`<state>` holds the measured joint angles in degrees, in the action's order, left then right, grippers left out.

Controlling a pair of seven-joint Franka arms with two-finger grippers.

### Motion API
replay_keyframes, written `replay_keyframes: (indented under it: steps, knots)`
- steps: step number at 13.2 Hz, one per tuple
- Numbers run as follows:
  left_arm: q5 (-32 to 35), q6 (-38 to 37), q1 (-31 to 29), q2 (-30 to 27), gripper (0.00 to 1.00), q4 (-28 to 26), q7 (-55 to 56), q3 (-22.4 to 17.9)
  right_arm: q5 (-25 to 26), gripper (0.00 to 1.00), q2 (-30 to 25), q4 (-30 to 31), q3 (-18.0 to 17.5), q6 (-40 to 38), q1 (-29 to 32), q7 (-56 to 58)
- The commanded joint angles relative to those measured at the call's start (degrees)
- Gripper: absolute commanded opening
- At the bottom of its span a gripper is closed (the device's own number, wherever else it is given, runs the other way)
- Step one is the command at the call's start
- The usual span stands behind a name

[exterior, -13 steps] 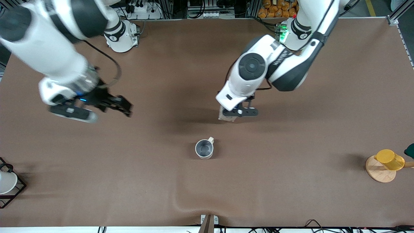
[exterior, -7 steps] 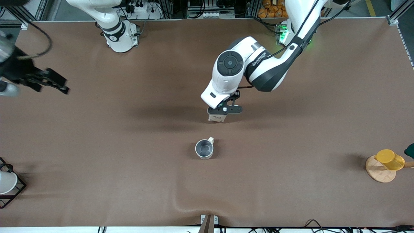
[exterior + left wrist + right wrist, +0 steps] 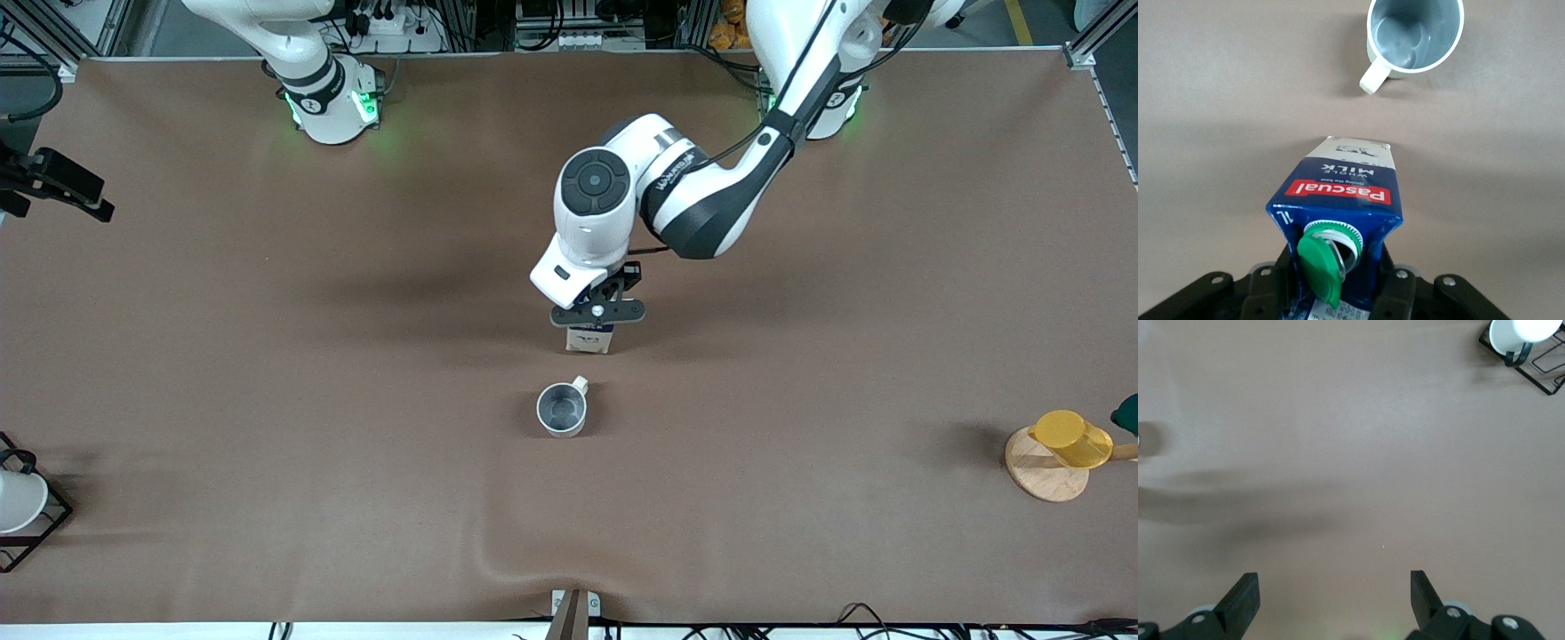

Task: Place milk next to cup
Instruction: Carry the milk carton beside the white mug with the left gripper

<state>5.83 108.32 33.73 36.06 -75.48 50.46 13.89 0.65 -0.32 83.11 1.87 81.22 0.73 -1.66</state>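
The milk (image 3: 1345,193) is gripped in the closed jaws of the left gripper (image 3: 597,313), just above the tabletop (image 3: 800,400), near the cup (image 3: 562,411). It should be lowered upright beside the handle, then released. The right gripper (image 3: 1331,593) waits, jaws wide apart.

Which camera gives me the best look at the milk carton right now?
The left wrist view: the milk is in its lower middle, green cap and red band plain, held in the left gripper, with the cup just ahead. The front view shows only a sliver of it under the gripper. The right wrist view shows none.
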Motion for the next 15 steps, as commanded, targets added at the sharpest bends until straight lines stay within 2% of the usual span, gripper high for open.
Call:
replay_keyframes:
  steps: [1,6,11,15]
  knots:
    - [1.47,1.44,1.07,1.91,0.41,3.32,1.14,-0.97,0.15,1.00,0.84,-1.63,-0.38,-1.68,2.08,1.49]
    - [1.47,5.31,0.98,2.96,0.41,3.58,1.13,-1.06,-1.09,1.00,0.84,-1.37,-0.64,-2.91,1.38,1.66]
    - [1.47,5.58,0.63,3.57,0.42,3.49,1.05,-1.14,-1.44,1.00,0.84,-1.46,-0.73,-3.35,1.47,1.84]
    - [1.47,6.02,0.45,4.28,0.46,3.49,1.05,-1.14,-1.44,1.00,0.84,-1.46,-0.82,-3.35,1.38,1.75]
